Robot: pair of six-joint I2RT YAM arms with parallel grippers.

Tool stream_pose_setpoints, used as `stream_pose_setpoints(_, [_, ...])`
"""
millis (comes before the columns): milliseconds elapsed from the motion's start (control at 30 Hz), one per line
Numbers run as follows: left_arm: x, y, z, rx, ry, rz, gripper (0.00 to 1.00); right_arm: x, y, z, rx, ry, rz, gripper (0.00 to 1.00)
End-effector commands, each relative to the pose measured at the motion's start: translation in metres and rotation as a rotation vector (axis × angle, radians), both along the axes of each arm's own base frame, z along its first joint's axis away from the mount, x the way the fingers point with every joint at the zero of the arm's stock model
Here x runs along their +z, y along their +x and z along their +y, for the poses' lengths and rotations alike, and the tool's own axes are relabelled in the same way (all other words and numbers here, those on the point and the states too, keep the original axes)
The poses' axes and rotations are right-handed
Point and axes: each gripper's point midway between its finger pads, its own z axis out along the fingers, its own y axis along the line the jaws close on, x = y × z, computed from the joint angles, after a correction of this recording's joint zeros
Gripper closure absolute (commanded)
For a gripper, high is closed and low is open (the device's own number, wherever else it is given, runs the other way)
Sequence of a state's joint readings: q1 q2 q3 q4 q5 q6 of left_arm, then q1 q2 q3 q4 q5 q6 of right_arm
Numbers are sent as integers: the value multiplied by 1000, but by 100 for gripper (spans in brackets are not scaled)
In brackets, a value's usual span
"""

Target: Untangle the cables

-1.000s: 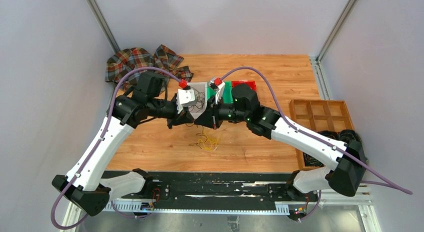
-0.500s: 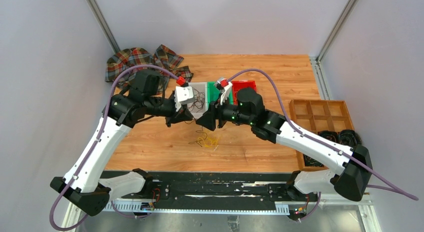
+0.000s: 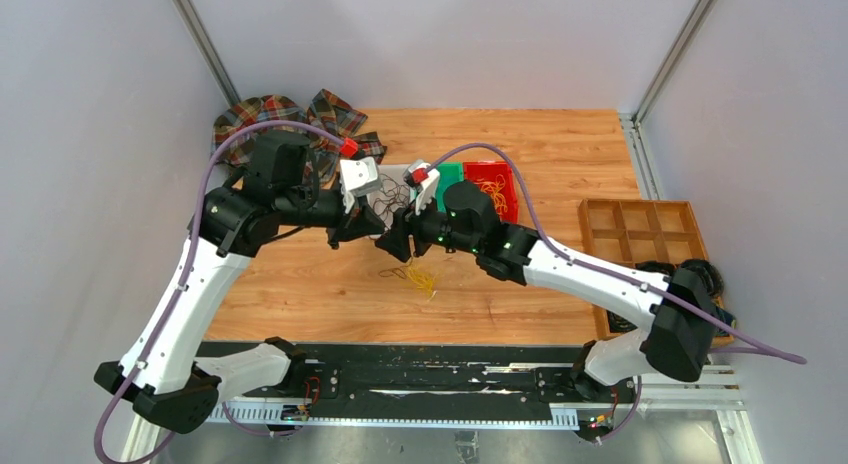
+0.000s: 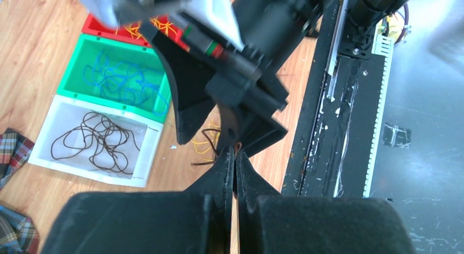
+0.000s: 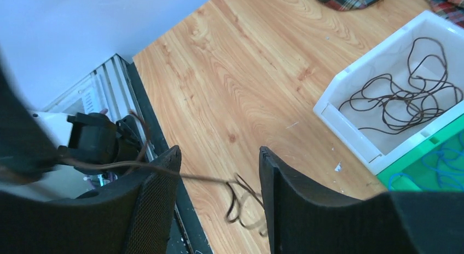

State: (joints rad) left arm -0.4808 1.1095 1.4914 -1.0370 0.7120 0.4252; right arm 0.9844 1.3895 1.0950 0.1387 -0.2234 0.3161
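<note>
Dark brown and thread-thin, a single cable (image 5: 236, 183) runs taut through the air in the right wrist view. It comes in from 9 o'clock, crosses the near finger and ends in a few small limp loops that dangle in the gap of the right gripper (image 5: 219, 153). That gripper's jaws stand well apart and touch nothing. The left gripper (image 4: 235, 155) is clenched, fingertips pressed together, and it pinches the far end of the dark brown cable.

The rest of the cables are sorted by colour. A loose yellow tangle (image 3: 420, 276) lies on the wooden table (image 3: 560, 144) at 5 o'clock of the two grippers. At their 12 o'clock stand three bins in a row. The white bin (image 4: 150, 147) holds sprawling black cables (image 4: 90, 134). The green bin (image 4: 70, 65) holds curled blue cables (image 4: 123, 81). The red bin (image 3: 487, 165) holds yellow cables (image 3: 493, 189). A plaid cloth (image 3: 270, 119) sits crumpled at the table's 10 o'clock corner, and a wooden compartment tray (image 3: 640, 229) lies at its 3 o'clock edge.

A second ago both grippers were clamped tip to tip above the yellow tangle. Since then the right one has let go and opened. Both wrists have drifted toward 9 o'clock, the left one also climbing toward 11. The right arm no longer covers the red bin, so its yellow contents now show. The yellow tangle on the table lies about where it did.
</note>
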Motion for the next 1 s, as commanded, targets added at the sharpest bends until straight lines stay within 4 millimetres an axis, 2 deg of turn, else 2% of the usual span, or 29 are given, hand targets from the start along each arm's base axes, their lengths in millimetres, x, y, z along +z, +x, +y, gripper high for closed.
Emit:
stream_pose_setpoints(0, [29, -9, 3, 1, -51, -48, 100, -13, 1, 15, 6, -28, -34, 46])
stream_pose_setpoints(233, [56, -12, 5, 1, -72, -106, 100, -73, 1, 6, -43, -117, 37, 52])
stream_pose_setpoints(500, [92, -15, 6, 8, -120, -171, 99, -120, 8, -6, -113, -206, 80, 54])
stream_pose_setpoints(667, [90, -8, 11, 36, -91, -208, 100, -132, 8, -12, -139, -217, 125, 54])
stream_pose_setpoints(800, [79, 7, 14, 65, -39, -226, 100, -138, 14, -29, -206, -238, 184, 54])
stream_pose_setpoints(900, [73, 25, 16, 112, 4, -244, 99, -138, 14, -44, -231, -240, 223, 49])
stream_pose_setpoints(967, [71, 42, 19, 163, 29, -274, 99, -126, 11, -50, -232, -199, 204, 46])
